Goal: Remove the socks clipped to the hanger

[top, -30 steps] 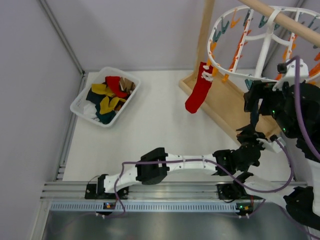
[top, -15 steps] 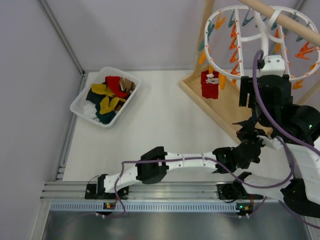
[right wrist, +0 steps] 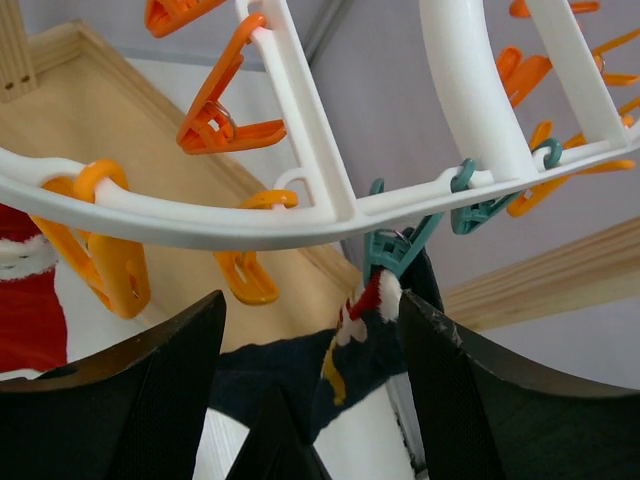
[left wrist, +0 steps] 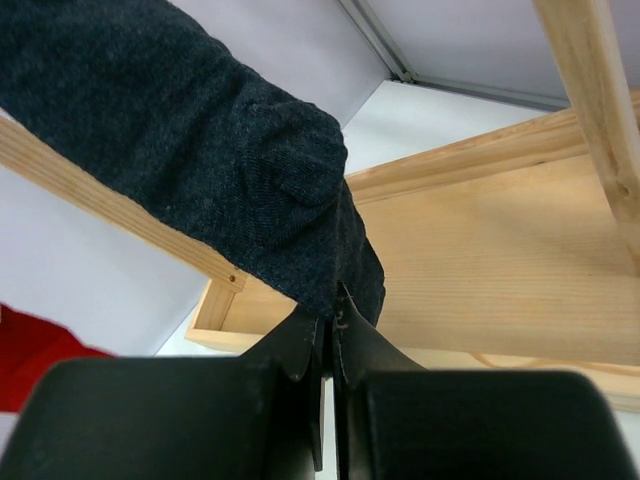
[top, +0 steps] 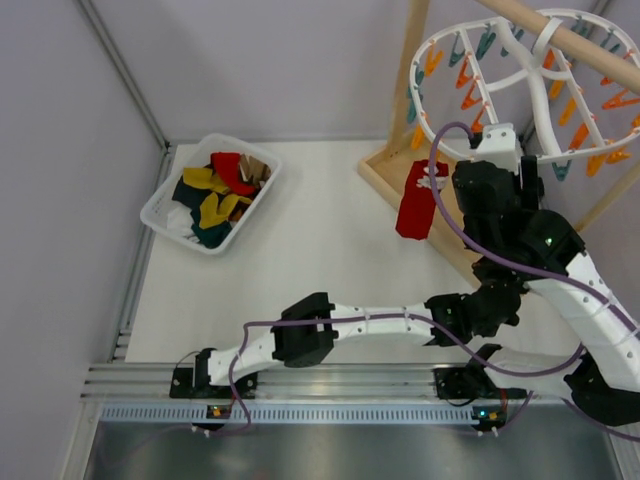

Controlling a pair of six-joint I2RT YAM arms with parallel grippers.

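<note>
The white hanger (top: 520, 70) with orange and teal clips hangs from the wooden stand at the top right. A red sock (top: 415, 208) with a white mark hangs from its near-left rim; it also shows in the right wrist view (right wrist: 25, 305). A dark navy sock (right wrist: 365, 355) with a white-red pattern hangs from a teal clip (right wrist: 395, 250) under the rim (right wrist: 300, 215). My right gripper (right wrist: 312, 310) is open, its jaws on either side of that sock just below the clip. My left gripper (left wrist: 330, 325) is shut on the lower end of the navy sock (left wrist: 230, 150).
A white basket (top: 160, 205) with several loose socks stands at the far left. The wooden stand has an upright post (top: 412, 60), a top rod (top: 570, 40) and a flat base (top: 445, 215). My right arm (top: 530, 240) lies over my left wrist (top: 480, 305).
My right arm has moved down a little at the hanger's near rim. The hanger has turned and the red sock has swung with it. My left arm has stayed put.
</note>
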